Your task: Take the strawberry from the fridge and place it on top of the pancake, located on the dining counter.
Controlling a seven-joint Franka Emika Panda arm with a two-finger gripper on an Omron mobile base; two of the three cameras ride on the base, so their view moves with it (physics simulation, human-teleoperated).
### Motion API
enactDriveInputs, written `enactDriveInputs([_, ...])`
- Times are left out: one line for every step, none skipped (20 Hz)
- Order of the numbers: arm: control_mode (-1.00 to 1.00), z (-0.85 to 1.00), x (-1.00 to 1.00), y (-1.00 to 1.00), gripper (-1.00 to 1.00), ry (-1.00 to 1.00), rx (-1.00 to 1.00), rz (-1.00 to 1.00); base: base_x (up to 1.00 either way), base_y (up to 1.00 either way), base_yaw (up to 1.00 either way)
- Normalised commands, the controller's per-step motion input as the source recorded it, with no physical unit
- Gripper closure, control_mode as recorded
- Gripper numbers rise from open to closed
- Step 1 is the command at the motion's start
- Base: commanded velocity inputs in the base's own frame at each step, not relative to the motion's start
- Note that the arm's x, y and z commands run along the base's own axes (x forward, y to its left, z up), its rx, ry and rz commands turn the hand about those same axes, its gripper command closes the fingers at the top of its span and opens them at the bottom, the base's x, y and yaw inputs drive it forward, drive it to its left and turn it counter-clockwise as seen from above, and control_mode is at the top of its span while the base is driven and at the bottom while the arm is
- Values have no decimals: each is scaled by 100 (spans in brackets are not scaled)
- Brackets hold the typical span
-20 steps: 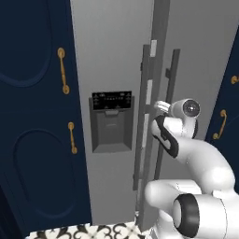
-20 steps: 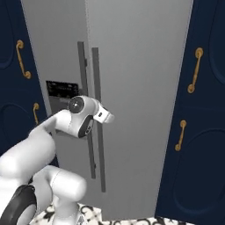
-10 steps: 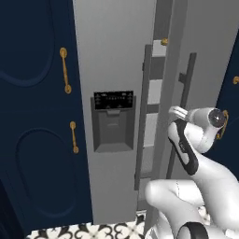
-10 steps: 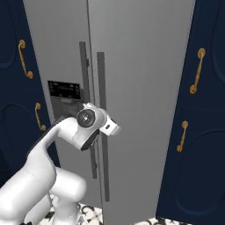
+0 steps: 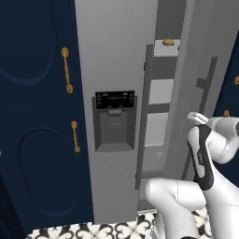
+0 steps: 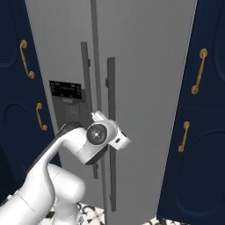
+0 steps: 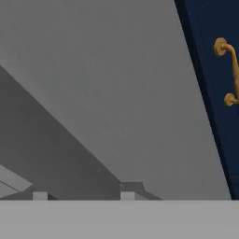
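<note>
The fridge [image 5: 116, 70] stands between dark blue cabinets [image 5: 37, 116] that have gold handles [image 5: 67, 70]. In the left base view its right door [image 5: 196, 70] is swung partly open, and through the gap between the two doors the white shelves [image 5: 161, 91] inside can be seen. On the top shelf there is a small golden-brown lump [image 5: 168, 42], and just beside it, at the edge of the open door, a very small red spot shows [image 5: 179, 47]; this may be the strawberry, but it is too small to be sure. The left door carries a dark dispenser panel [image 5: 115, 120] and a long grey handle [image 5: 144, 116]. The white arm [image 5: 205, 154] reaches up from below toward the handle of the open door [image 5: 200, 116]. In the right base view the wrist of the arm [image 6: 103, 136] is just in front of the two long handles [image 6: 110, 132], close to them. The hand view looks along the grey face of the door [image 7: 116, 93] with a blue cabinet and a gold handle [image 7: 227, 70] at the right side. The fingers of the hand are not visible clearly in any view, so I cannot tell how far the hand is open or if it holds the handle. The floor [image 5: 93, 229] has a black and white pattern.
</note>
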Motion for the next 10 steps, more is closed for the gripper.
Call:
enactDriveInputs([-100, 0, -41, -100, 100, 0, 9, -8, 0, 0, 0])
enactDriveInputs([-100, 0, -41, -100, 100, 0, 8, -8, 0, 0, 0])
enactDriveInputs([-100, 0, -42, -100, 100, 0, 9, -8, 0, 0, 0])
enactDriveInputs([-100, 0, -44, -100, 100, 0, 9, -7, 0, 0, 0])
enactDriveInputs([-100, 0, -44, -100, 100, 0, 8, -7, 0, 0, 0])
enactDriveInputs([-100, 0, -44, -100, 100, 1, 8, -7, 0, 0, 0])
enactDriveInputs([-100, 0, -43, -100, 100, 2, 7, -8, 0, 0, 0])
enactDriveInputs([-100, 0, -42, -100, 100, 2, 6, -9, 0, 0, 0])
enactDriveInputs([-100, -6, -36, -100, 100, 2, 3, -11, 0, 0, 0])
enactDriveInputs([-100, -12, -31, -100, 100, 1, 2, -12, 0, 0, 0])
